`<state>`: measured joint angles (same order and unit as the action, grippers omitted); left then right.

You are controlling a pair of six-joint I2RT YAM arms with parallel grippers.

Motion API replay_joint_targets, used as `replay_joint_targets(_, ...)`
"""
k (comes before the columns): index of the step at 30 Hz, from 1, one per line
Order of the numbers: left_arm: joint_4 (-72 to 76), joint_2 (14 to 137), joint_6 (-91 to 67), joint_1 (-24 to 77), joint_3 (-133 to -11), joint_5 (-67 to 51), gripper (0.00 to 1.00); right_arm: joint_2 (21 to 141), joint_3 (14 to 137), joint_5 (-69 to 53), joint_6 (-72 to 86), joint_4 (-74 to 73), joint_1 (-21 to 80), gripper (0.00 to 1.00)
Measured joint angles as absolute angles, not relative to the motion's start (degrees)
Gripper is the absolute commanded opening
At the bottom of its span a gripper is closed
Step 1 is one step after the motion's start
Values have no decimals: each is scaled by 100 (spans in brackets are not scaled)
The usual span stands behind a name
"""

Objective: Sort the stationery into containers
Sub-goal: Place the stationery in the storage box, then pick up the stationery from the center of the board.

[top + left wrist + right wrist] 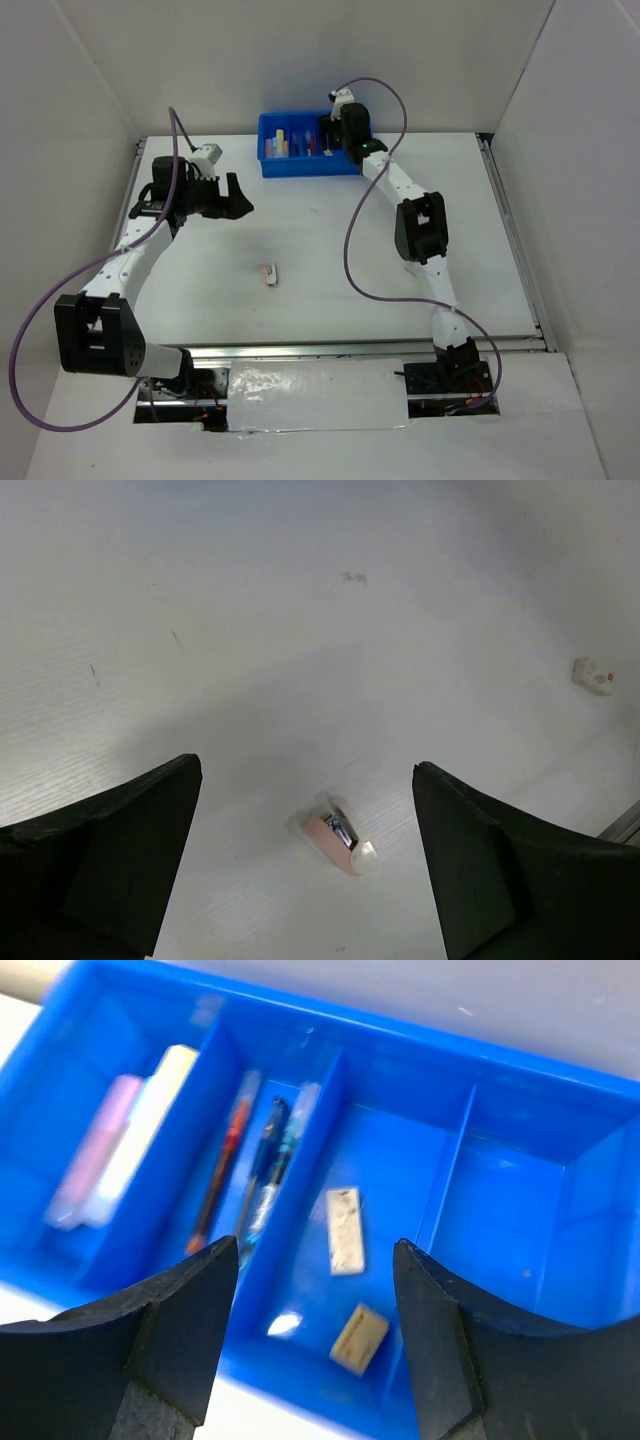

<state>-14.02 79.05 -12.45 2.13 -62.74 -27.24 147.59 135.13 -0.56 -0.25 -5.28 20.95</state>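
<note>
We find the tray point(290, 166) at 12 o'clock on the bench point(470, 250), at its far edge. The right jaws hang over the tray's 3 o'clock half, standing apart with nothing between them.

From the right wrist, the tray's compartments run side by side from 9 to 3 o'clock. The one farthest toward 9 o'clock holds a pink bar point(90, 1155) and a yellow bar point(150, 1110), lying side by side. The next holds a red pen point(222, 1175) and two blue pens point(268, 1165), all lengthwise. The third holds two beige erasers point(344, 1230), apart from each other. One lies near the compartment's middle; the other lies at 6 o'clock of it, close to the near wall and turned askew. The right jaws frame this third compartment, and neither eraser touches them.

The left jaws hover over the bench at 10 o'clock of its middle, spread wide and holding nothing. One pink item point(269, 273) lies flat on the bench outside the tray, near the middle, at 5 o'clock from the left jaws. From the left wrist it shows between the two fingers point(100, 850), down on the bench and untouched, with a pink body and a white end.
</note>
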Motion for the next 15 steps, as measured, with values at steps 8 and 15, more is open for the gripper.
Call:
replay_joint_targets(8, -1883, 7800, -346, 237, -6351, -3085, 99, 11880, 12049, -1339, -554, -2451, 1734, 65)
replay_joint_targets(15, -1946, 7330, 47, 427, -6298, -3232, 99, 8573, 9133, -1737, -1669, -4060, 489, 60)
